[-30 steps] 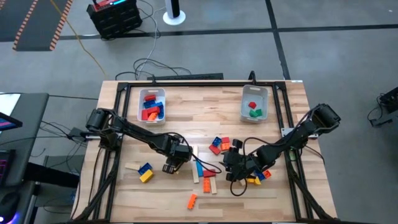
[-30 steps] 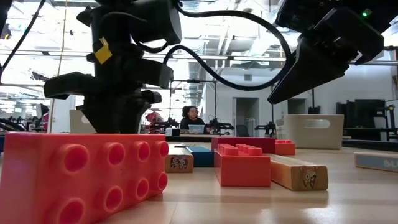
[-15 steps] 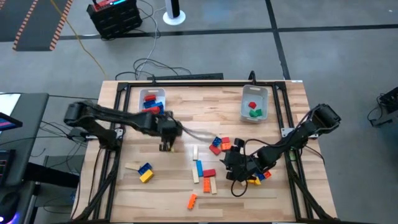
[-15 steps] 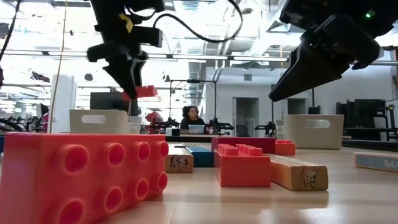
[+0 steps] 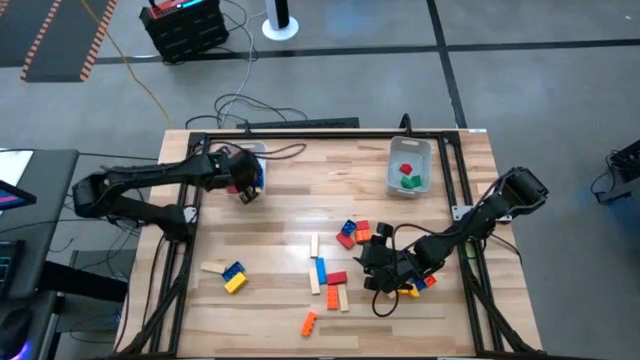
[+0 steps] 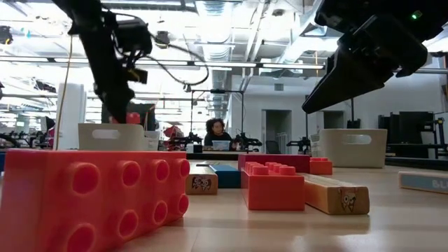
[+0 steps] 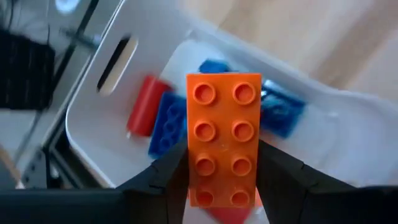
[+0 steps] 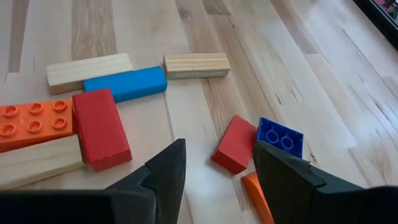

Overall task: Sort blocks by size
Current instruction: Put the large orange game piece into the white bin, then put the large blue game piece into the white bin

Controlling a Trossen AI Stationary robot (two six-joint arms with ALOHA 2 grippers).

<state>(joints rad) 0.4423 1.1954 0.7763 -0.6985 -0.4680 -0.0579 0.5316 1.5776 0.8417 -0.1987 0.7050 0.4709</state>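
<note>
My left gripper is over the left clear bin at the table's far left, shut on an orange eight-stud brick. The bin holds red and blue blocks. My right gripper hangs open and empty above the table's right middle. In the right wrist view its fingers stand on either side of a red block lying on the wood, without touching it, with a blue brick behind the right finger's tip. Other blocks lie flat on the table's middle. My left gripper pinches the orange brick's two long sides between its two fingers, at the end nearer the wrist. The rest of the brick sticks out past the fingertips. The fingers point down toward the bin. The brick is lifted clear above the bin, its studs toward the wrist camera.
The right clear bin at the far right holds red and green blocks. A yellow and blue pair lies near left, an orange brick near the front edge. A cluster of blocks lies beside my right gripper. Black frame rails run along the table's sides.
My left gripper has risen from the table's middle and swung toward the far left, carrying the orange brick lifted clear, and now stands over the left bin. My right gripper has kept still.
</note>
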